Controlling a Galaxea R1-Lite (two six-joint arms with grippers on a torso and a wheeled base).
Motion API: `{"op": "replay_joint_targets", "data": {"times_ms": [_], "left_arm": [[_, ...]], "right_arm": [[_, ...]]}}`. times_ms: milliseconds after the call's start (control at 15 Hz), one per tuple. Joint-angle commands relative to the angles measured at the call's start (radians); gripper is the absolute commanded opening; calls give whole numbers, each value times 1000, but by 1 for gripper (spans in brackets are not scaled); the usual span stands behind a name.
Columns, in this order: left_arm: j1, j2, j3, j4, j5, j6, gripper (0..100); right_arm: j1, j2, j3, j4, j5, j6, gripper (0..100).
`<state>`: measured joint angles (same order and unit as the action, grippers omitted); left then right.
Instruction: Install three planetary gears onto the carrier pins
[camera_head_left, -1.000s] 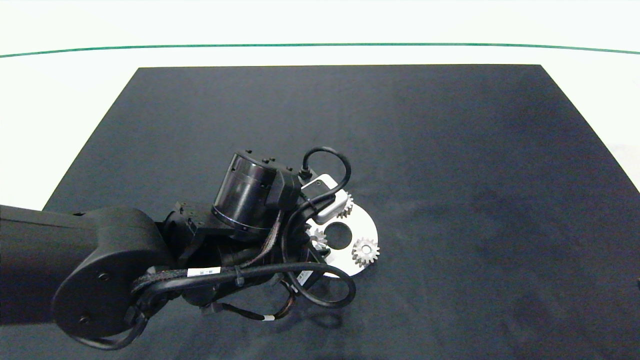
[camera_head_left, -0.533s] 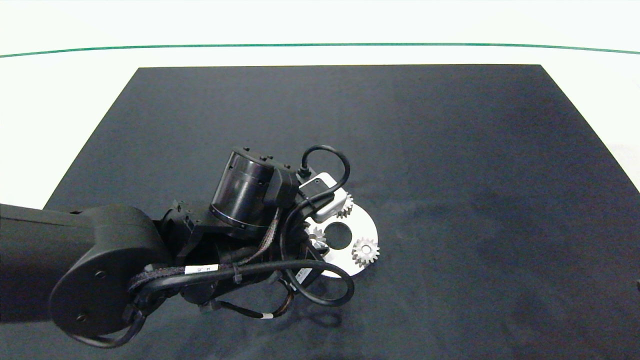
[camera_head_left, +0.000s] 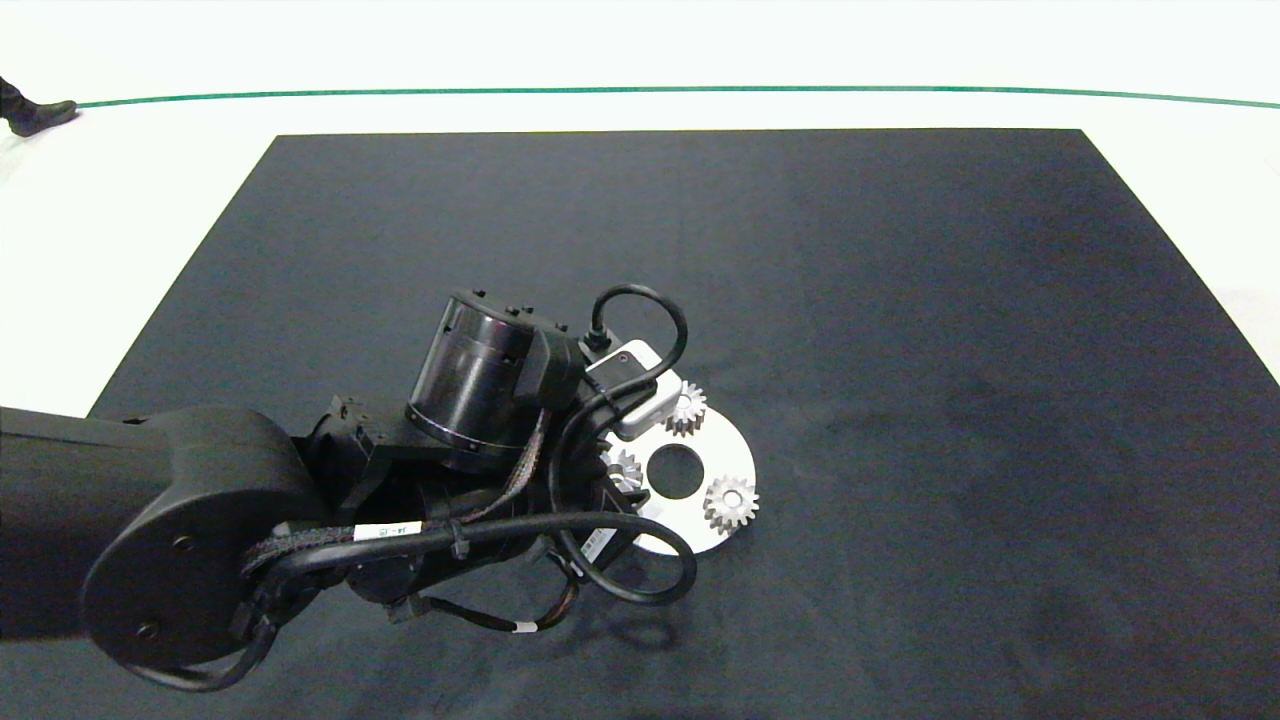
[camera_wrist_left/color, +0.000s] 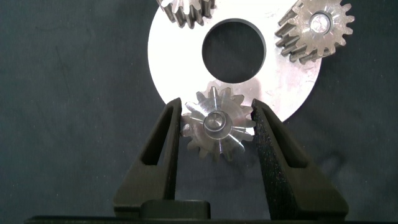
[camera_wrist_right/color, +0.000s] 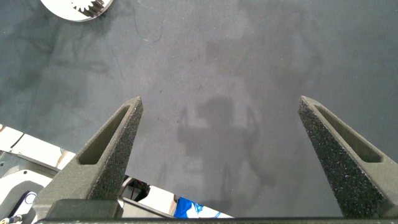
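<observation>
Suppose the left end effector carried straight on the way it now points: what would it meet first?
Probably the gear between the left end effector's fingers, not yet sitting on a carrier pin on the white disc; the disc lies just beneath.

You have a white table (camera_head_left: 150, 210) spread with a large dark mat (camera_head_left: 900, 330) that covers most of its top. Directly on the mat lies the flat white round carrier disc (camera_head_left: 735, 455), toward the near side, left of the mat's middle. A green line (camera_head_left: 640, 90) runs along the far edge.
</observation>
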<state>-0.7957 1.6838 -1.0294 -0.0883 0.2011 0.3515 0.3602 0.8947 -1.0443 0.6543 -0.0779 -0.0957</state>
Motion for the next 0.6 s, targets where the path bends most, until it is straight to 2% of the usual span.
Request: {"op": "replay_joint_targets", "data": {"times_ms": [67,600], "left_arm": [[-3,-1,6,-2,1,0,0],[-2,8,6,-5,-2,0,0]], "right_arm": [[0,-2,-2,4,0,-1,100],[0,0,-3,4,0,-1,100]]}}
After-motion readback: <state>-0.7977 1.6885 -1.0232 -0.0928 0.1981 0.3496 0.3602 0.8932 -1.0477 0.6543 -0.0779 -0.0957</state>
